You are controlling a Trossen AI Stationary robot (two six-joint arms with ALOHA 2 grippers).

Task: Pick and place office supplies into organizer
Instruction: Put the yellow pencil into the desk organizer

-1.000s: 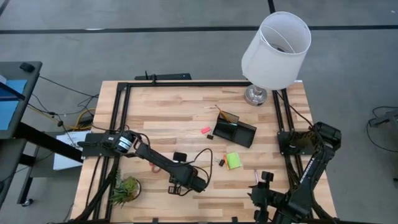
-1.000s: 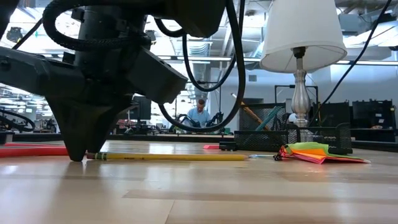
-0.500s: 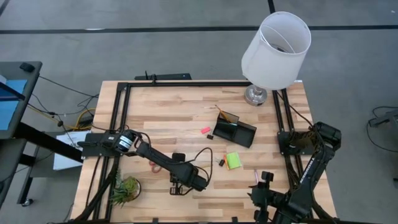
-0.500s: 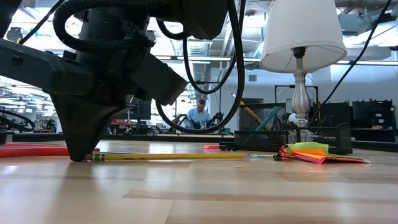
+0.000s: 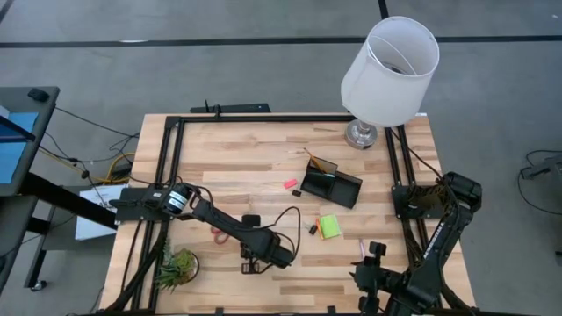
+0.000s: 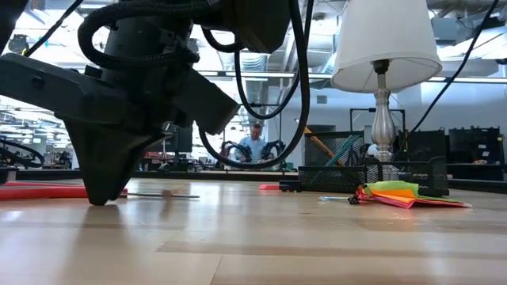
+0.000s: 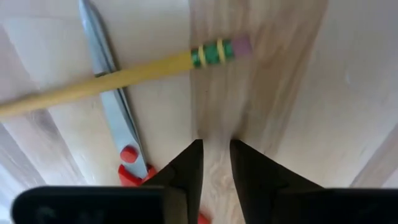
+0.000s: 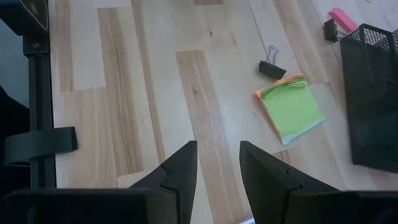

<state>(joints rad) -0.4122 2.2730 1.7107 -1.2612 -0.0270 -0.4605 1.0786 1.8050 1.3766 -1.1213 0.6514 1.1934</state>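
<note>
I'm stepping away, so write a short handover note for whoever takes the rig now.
Left gripper: low over the table's front, jaws slightly apart, holding nothing. The yellow pencil lies across the scissors just ahead of it.
Right gripper: parked at the front right, open, empty.
Organizer: already holds some pens.
Left to place: pencil, scissors, green sticky-note pad, binder clip, pink eraser.

Left gripper (image 5: pixel 248 266) sits low at the bottom centre of the high view, fingers slightly parted over bare tabletop (image 5: pixel 237 162), with a yellow pencil (image 7: pixel 118 78) and red-handled scissors (image 7: pixel 112 106) crossed just ahead. Wide open wood stretches across the upper left. The lamp (image 5: pixel 386 70) crowds the upper right, the organizer (image 5: pixel 332 185) just below it.
</note>
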